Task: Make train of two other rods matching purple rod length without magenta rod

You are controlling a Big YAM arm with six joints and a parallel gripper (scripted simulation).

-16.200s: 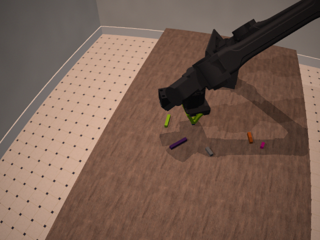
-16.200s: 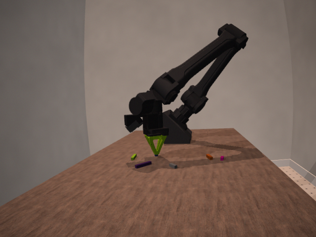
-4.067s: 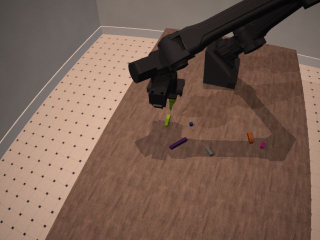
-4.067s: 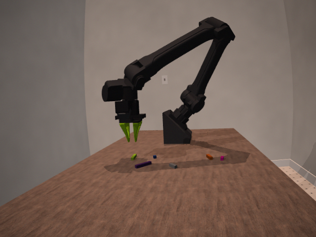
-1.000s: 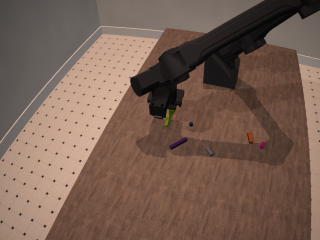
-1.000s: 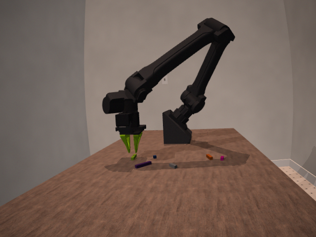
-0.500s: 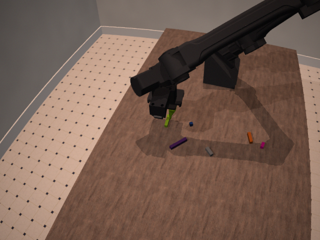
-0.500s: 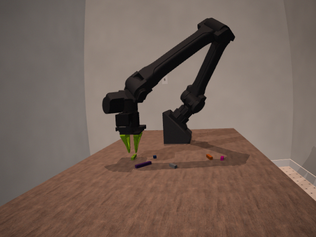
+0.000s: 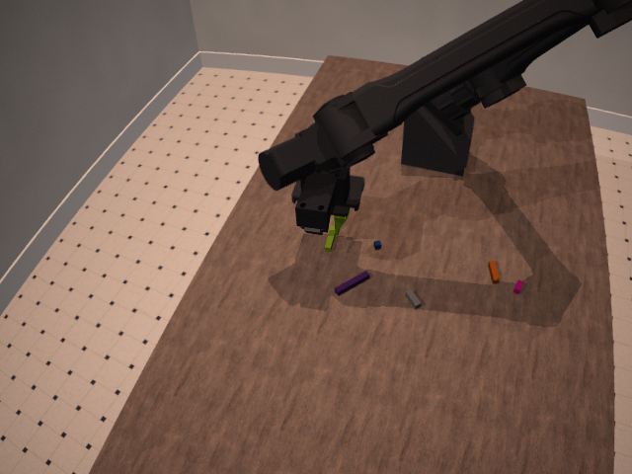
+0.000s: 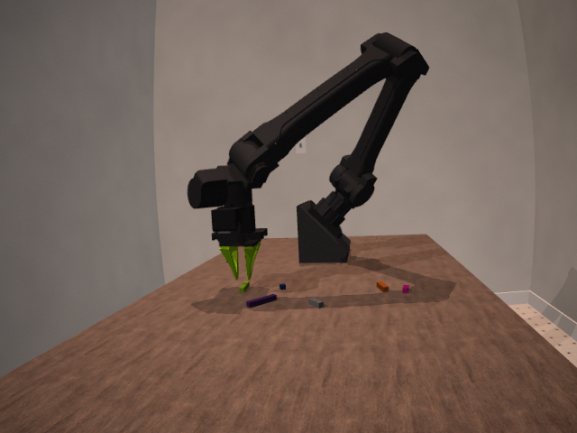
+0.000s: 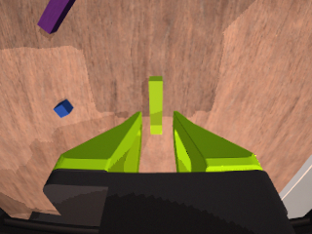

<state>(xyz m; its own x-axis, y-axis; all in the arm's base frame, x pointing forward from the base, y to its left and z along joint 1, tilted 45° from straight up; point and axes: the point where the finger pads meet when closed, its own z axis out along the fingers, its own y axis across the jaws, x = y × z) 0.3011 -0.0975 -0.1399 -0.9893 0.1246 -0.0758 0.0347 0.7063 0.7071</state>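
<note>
The lime rod [image 9: 330,240] lies flat on the table, also in the exterior view [image 10: 243,287] and the wrist view [image 11: 156,105]. My gripper [image 9: 339,221] hangs just above it with its lime fingers pointing down [image 10: 242,275]. The fingers stand a little apart and astride the rod's near end [image 11: 156,117], with nothing held. The blue cube [image 9: 377,245] [image 10: 282,286] [image 11: 62,108] sits to the rod's right. The purple rod [image 9: 352,282] lies in front of both [image 10: 261,300].
A grey rod [image 9: 413,298] lies right of the purple rod. An orange rod [image 9: 493,272] and a magenta rod [image 9: 517,286] lie further right, close together. The arm's base [image 9: 434,142] stands at the back of the table.
</note>
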